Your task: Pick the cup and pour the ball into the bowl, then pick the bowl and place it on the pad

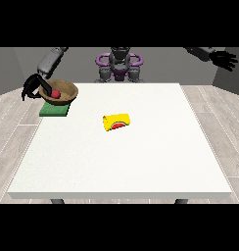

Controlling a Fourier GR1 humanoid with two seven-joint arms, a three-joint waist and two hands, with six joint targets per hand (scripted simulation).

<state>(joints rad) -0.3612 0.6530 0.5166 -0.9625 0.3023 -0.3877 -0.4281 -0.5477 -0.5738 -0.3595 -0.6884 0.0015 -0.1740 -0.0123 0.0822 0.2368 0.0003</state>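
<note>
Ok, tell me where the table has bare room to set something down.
Bare: the white table along the whole near edge, and the side at the view's right, beyond the yellow cup lying on its side. Crowded: the far corner at the view's left, where bowl, red ball, green pad and a robot hand cluster.

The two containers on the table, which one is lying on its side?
The yellow cup lies on its side mid-table, its red watermelon print facing the camera. The brown bowl sits upright on the green pad with the red ball inside.

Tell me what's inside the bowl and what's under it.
Inside the bowl lies a red ball. Under it is the green pad, partly covered by the bowl.
</note>
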